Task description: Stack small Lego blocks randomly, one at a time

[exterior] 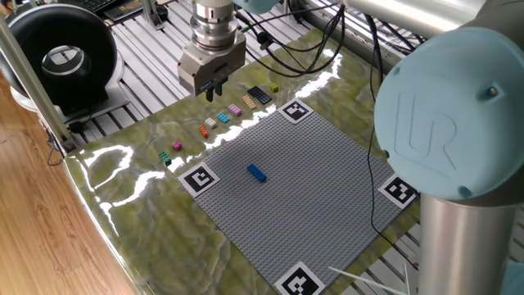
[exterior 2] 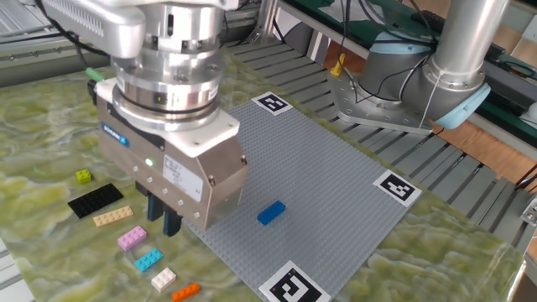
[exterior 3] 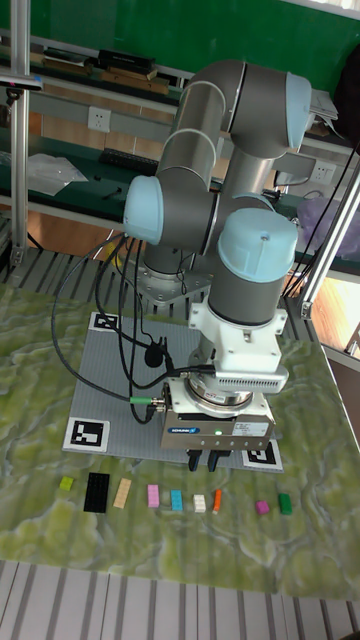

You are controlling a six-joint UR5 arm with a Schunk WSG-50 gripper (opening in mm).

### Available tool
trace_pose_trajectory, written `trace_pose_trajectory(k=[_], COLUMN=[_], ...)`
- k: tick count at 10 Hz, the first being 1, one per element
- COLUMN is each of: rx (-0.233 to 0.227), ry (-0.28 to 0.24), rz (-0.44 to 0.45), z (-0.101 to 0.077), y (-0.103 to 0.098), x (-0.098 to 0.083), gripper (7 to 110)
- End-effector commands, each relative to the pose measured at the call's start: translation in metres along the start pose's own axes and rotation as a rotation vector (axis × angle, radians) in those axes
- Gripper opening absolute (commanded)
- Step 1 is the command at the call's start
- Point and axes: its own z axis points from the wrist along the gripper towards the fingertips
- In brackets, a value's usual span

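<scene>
Gripper (exterior 2: 170, 221) hangs over the row of small bricks at the edge of the grey baseplate (exterior 2: 336, 180), above the white block. Jaws look partly open with nothing between them, no brick pinched as far as I can see. One blue block (exterior 2: 270, 212) sits alone out on the baseplate, well apart from the rest. Tan block (exterior 2: 112, 217), white block (exterior 2: 163, 278) and orange block (exterior 2: 185, 291) lie in the same row on the mottled green surface (exterior 2: 50, 134), next to the black plate (exterior 2: 94, 200).
</scene>
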Motion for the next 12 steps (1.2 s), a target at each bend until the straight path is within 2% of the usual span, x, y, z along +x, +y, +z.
trace_pose_trajectory(k=[1,2,5,6,8,9,10,12], rx=[-0.028,-0.018,-0.007,0.016,0.011,0.028,0.022,0.02], ry=[-0.019,-0.021,-0.032,-0.05,-0.073,-0.076,-0.08,-0.078], rz=[0.021,0.027,-0.044,-0.084,-0.088,-0.089,-0.095,-0.096], z=[0.004,0.004,0.007,0.014,0.029,0.034,0.038,0.037], y=[0.006,0.005,-0.024,-0.037,-0.041,-0.048,-0.052,-0.053], x=[-0.003,-0.002,-0.009,-0.013,-0.015,-0.012,-0.008,-0.005], gripper=[22,22,22,22,22,22,22,22])
